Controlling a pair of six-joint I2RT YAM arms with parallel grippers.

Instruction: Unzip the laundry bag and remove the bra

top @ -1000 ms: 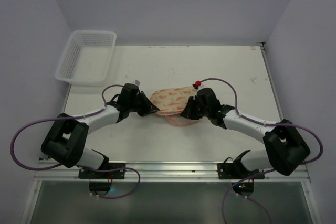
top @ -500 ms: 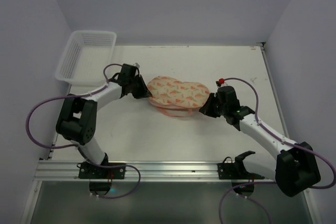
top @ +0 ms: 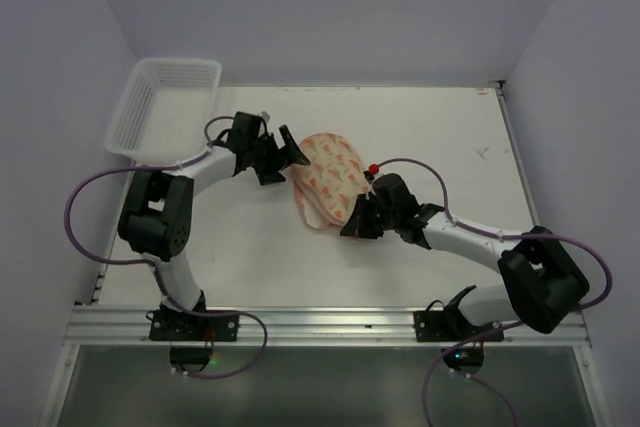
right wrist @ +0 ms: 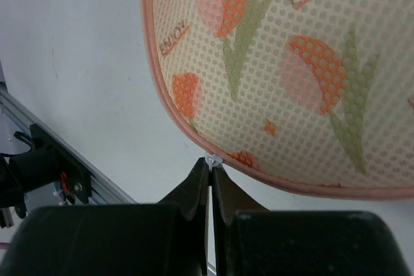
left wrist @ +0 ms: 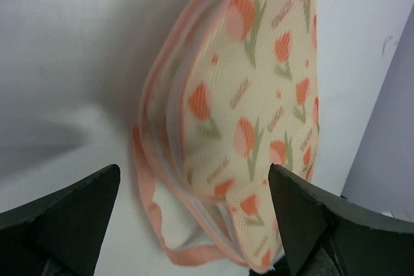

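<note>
Bench contents, near edge to back wall

Rail: metal, across the near edge, carrying both arm bases. Purple cables loop out on either side.

Right gripper: low over the table, at the near rim of the laundry bag. In its wrist view the fingers are pressed together, pinching the small silver zip pull on the pink-trimmed edge. The stretch of zip beside the pull looks closed. A red connector on this arm's cable sits just beside the bag's right edge.

Laundry bag: oval, cream mesh with orange-pink tulip print. It lies near the middle of the white table, long axis running roughly near to far. A pink loop trails off its near left side.

Left gripper: at the bag's far left side, fingers spread wide, holding nothing. In its wrist view the bag sits between and beyond the two fingertips; contact cannot be told.

Basket: white plastic lattice, at the far left corner, overhanging the table edge, well apart from the bag. The left forearm lies between the two.

Walls: pale lilac, on three sides.
</note>
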